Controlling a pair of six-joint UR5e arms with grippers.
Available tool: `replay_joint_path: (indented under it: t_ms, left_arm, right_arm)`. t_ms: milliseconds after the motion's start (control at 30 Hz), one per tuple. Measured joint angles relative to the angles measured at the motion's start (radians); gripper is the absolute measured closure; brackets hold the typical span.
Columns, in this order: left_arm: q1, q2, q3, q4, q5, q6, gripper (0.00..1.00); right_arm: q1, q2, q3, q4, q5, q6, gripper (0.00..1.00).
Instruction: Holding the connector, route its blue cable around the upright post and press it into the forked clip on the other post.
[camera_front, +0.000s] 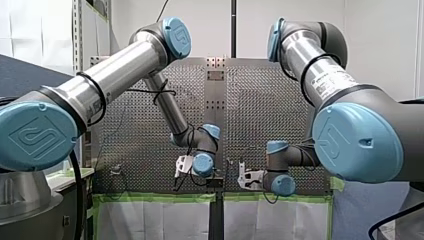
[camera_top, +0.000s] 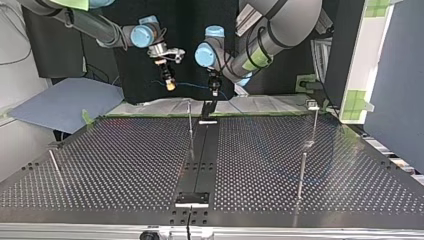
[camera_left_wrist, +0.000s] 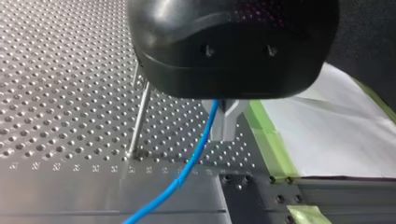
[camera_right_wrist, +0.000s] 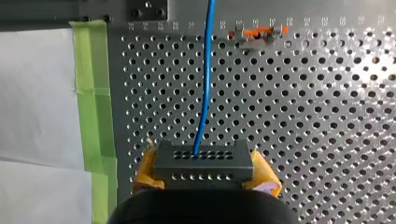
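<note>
In the right wrist view my right gripper (camera_right_wrist: 204, 174) has its yellow pads (camera_right_wrist: 145, 171) shut on a dark grey connector (camera_right_wrist: 203, 157). The blue cable (camera_right_wrist: 205, 74) leaves the connector and runs straight ahead over the perforated plate. In the left wrist view my left gripper (camera_left_wrist: 224, 133) is shut on the blue cable (camera_left_wrist: 196, 149), which hangs down from its metal fingers (camera_left_wrist: 229, 120). A thin upright post (camera_left_wrist: 140, 116) stands just beside them. Seen from the top view, the cable (camera_top: 192, 85) spans between my right gripper (camera_top: 170, 84) and my left gripper (camera_top: 215, 90), above the table's far edge.
A thin post (camera_top: 190, 125) stands near the dark centre strip (camera_top: 205, 150). Two more posts (camera_top: 314, 120) (camera_top: 301, 175) rise at the top view's right and one (camera_top: 55, 166) at its left. An orange and grey clip (camera_right_wrist: 259, 33) lies ahead of the connector. Green tape (camera_right_wrist: 93, 102) edges the plate.
</note>
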Motion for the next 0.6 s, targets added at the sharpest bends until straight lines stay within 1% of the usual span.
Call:
replay_joint_path:
  t_ms: [600]
  left_arm:
    - [-0.002,0.0,0.001,0.031,0.003,0.005,1.0]
  right_arm:
    - [-0.036,0.0,-0.034,0.031,-0.004,0.001,1.0]
